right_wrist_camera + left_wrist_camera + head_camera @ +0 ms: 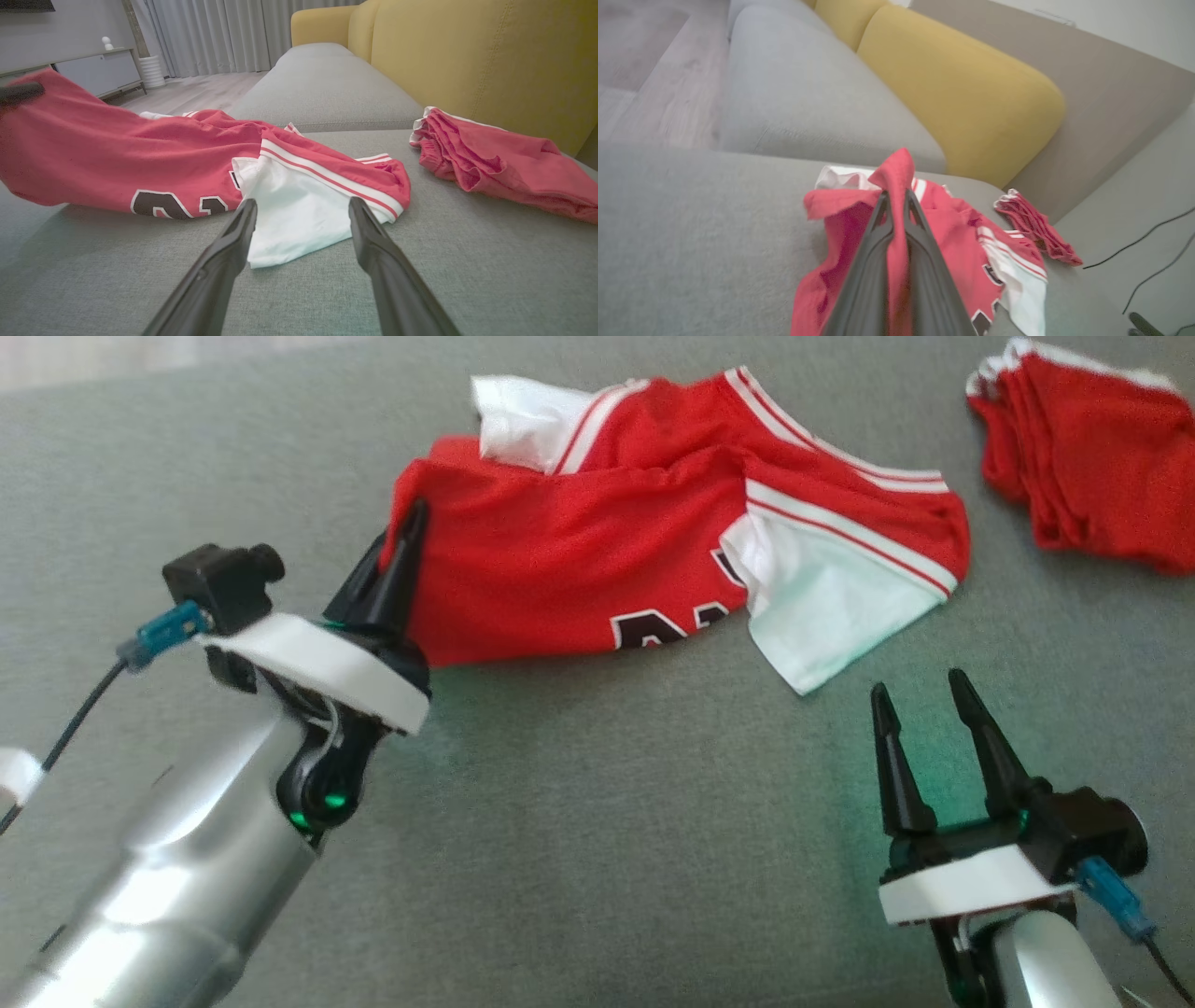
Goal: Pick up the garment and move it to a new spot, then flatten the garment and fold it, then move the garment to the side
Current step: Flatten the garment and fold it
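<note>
The garment (597, 541) is a red jersey with white trim and dark numbers, crumpled on the grey sofa seat. My left gripper (411, 523) is shut on its left edge and holds that edge raised off the cushion. In the left wrist view a fold of the garment (896, 224) is pinched between the closed fingers of the left gripper (896, 198). My right gripper (920, 695) stands open just in front of the garment's white lower corner (294, 219), apart from it. In the right wrist view the right gripper (302, 207) has its fingertips on either side of that white flap.
A second red garment (1092, 457) lies folded at the far right of the seat (579, 840), near the yellow backrest (467, 56). Another grey cushion (798, 88) extends beyond, with wooden floor past it. Black cables (1148, 261) lie at the right.
</note>
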You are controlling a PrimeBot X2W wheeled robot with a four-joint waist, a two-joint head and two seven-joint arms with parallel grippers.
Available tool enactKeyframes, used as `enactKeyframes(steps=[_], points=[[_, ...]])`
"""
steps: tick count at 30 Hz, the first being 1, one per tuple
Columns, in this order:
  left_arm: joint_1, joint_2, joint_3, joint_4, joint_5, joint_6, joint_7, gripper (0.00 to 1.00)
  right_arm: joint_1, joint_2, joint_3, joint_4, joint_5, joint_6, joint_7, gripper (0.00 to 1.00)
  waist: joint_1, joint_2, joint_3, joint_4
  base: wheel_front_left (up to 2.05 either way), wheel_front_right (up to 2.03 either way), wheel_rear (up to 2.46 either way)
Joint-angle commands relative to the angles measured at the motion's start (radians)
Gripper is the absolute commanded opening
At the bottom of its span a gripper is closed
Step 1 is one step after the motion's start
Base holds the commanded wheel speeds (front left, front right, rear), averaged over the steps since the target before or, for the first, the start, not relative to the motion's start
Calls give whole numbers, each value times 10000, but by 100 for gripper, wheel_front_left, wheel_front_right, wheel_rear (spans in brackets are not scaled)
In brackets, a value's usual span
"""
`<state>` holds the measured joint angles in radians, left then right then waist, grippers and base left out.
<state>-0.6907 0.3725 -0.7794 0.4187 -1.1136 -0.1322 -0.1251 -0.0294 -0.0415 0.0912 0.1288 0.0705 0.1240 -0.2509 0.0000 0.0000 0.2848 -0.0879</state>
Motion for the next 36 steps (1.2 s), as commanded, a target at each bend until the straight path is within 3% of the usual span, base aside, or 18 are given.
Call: enactKeyframes(steps=[1,7,12,16,23,25,26,31,36], points=[[-411,556,134,-641,123,15,-325,0,66,-87,161,-220,45,67,-109,100,0,0,-423,343,0,0,0],[411,1602,-680,-2496,445,15,-1060,0,528,-87,-70,-89,131,67,-109,100,0,0,-1221,1014,0,0,0],[1909,2079,-963,-3550,1199,91,-1303,0,761,-87,-59,-59,205,67,-109,100,0,0,-1562,1371,0,0,0],[3409,2057,-1081,-3905,1790,252,-1356,0,943,-87,-90,-41,219,67,-109,100,0,0,-1687,1532,0,0,0],[5920,1317,-34,-3717,3256,273,-1364,0,1225,-87,-58,18,221,67,-109,100,0,0,-1846,1618,0,0,0],[6682,945,451,-3482,3940,192,-1364,94,1316,-87,-30,44,207,67,-109,100,0,0,-1929,1610,0,0,0],[6908,858,540,-3373,4111,161,-1365,100,1341,-87,-10,60,204,67,-109,100,0,0,-1976,1594,0,0,0],[7708,593,976,-3150,3962,68,-1365,100,1379,-87,48,104,174,67,-109,100,0,0,-2116,1483,0,0,0],[8127,344,2619,-3886,3816,33,-1365,100,1412,-87,17,58,139,67,-109,100,0,0,-2200,1353,0,0,0]])
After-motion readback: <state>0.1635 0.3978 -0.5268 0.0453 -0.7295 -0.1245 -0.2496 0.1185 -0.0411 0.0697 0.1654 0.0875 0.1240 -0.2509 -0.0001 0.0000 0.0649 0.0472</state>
